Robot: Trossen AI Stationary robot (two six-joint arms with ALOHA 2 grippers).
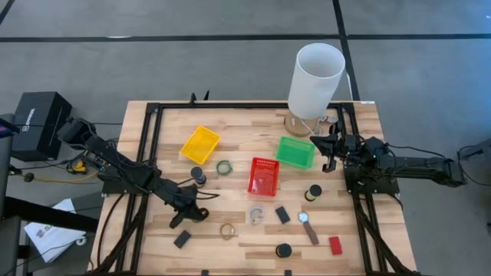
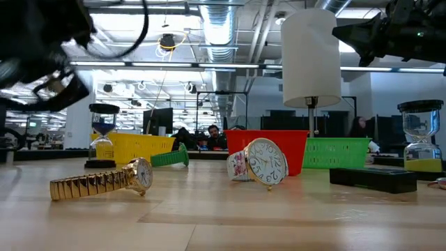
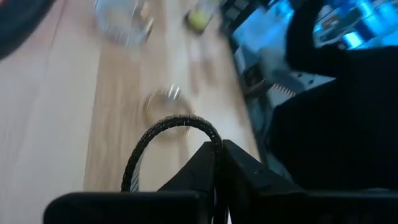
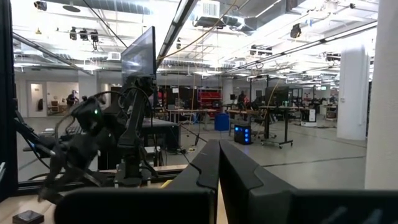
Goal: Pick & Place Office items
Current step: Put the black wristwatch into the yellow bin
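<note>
Office items lie scattered across the desk (image 1: 153, 253), most from 3 to 6 o'clock of the red basket (image 1: 263, 176). We judge the black ring (image 3: 163, 137), pinched thinly by the shut left pincer (image 1: 201, 205) at 8 o'clock of that basket, could twist free. Right pincer (image 1: 328, 142) hangs closed, empty, beside the green basket (image 1: 296, 152).

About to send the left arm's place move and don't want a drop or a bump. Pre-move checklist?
1. Left gripper shut on black ring: ok.
2. Ring lifted off the table: ok.
3. Way to yellow basket free: not ok, black cylinder stands between.
4. Right gripper shut, beside green basket, away from the left arm: ok.
5. Which basket the ring belongs in: cannot tell.
</note>
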